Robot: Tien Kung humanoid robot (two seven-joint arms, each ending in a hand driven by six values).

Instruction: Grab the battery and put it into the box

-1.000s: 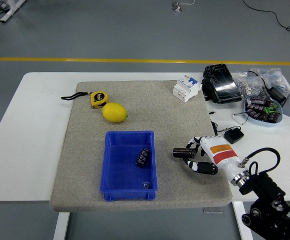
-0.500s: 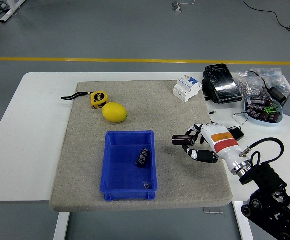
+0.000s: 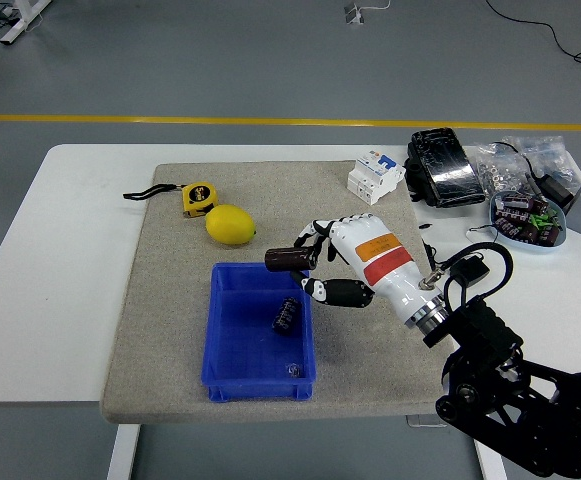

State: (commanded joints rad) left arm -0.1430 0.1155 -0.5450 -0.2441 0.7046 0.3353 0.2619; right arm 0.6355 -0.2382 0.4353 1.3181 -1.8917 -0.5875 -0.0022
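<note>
My right hand (image 3: 315,265) is shut on a dark cylindrical battery (image 3: 286,259) and holds it above the upper right corner of the blue box (image 3: 222,340). A second dark battery (image 3: 286,314) lies inside the box, right of its middle. The box stands on the grey mat (image 3: 160,300) near its front edge. My right arm reaches in from the lower right. My left arm is out of view.
A lemon (image 3: 230,224) and a yellow tape measure (image 3: 197,198) lie on the mat behind the box. A white circuit breaker (image 3: 375,177), a black pack (image 3: 442,166), bags of parts and a bowl of batteries (image 3: 527,219) are at the back right.
My right hand has moved left and away from me with the battery, from the mat's right side to above the box's right rim.
</note>
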